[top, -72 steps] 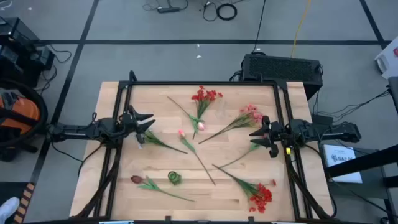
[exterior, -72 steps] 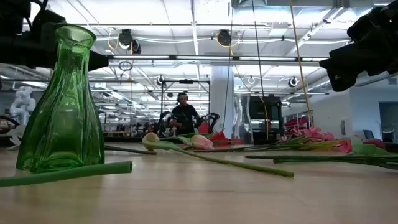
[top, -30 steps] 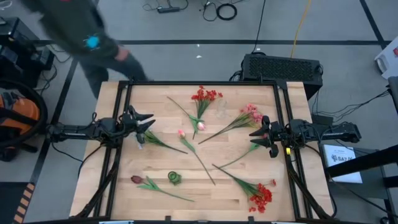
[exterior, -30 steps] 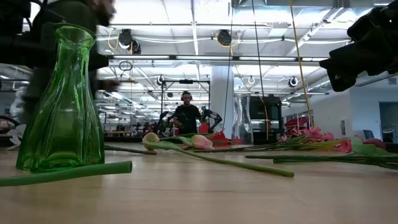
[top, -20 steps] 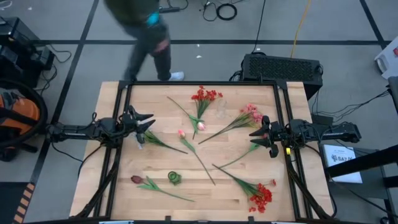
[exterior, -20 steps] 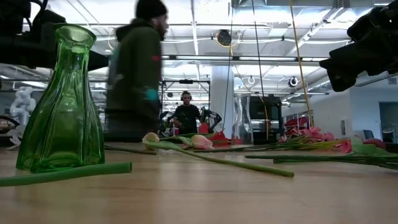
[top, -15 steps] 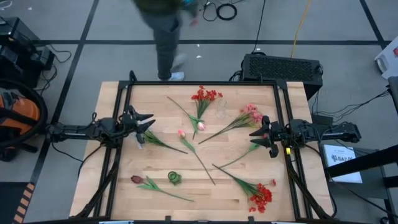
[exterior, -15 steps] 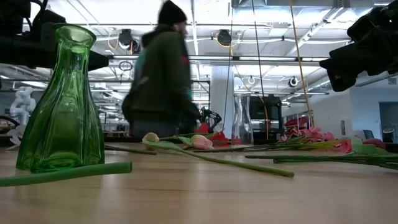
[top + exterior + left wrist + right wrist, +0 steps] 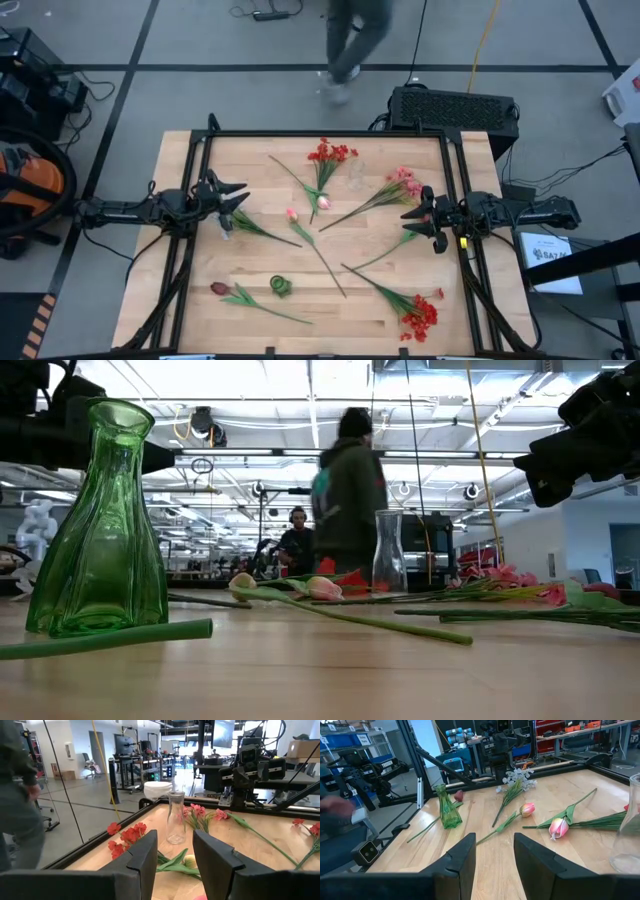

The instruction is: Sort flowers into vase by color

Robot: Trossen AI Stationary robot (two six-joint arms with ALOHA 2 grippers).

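Wooden worktop (image 9: 250, 320), high view: nothing on it has moved since the earlier frames; only the person (image 9: 352, 40) has changed, walking from far left to the far middle beyond the edge. Both arms sit as before. Left claw (image 9: 236, 201) hovers at the left edge, jaws apart, holding nothing. Right claw (image 9: 414, 222) hovers at the right edge, jaws apart, empty too.

Flowers counted here: two red blossom clusters, one far-centre (image 9: 329, 154), one near-right (image 9: 420, 315); one pink bloom bunch (image 9: 402, 182) far-right; two pink tulip buds mid-worktop (image 9: 292, 214); one dark maroon tulip (image 9: 219, 289) near-left; one pale sprig (image 9: 226, 224) just beside the left claw. All lie flat with thin green stalks and leaves, none in a vase. Green vase (image 9: 281, 286) stands near-centre-left; clear vase (image 9: 356, 175) stands far-centre, faint.

Low view: green vase (image 9: 100, 525) upright and ribbed, a green stalk (image 9: 105, 639) lying in front; the person (image 9: 350, 500) now stands behind the clear vase (image 9: 388, 555).

Left wrist view: fingers (image 9: 145, 857) parted, clear vase (image 9: 175, 818) seen between them, red blossoms (image 9: 129, 836) beside.

Right wrist view: fingers (image 9: 464, 855) parted; green vase (image 9: 447, 807), two pink tulips (image 9: 527, 810), pale sprig (image 9: 517, 777) ahead.
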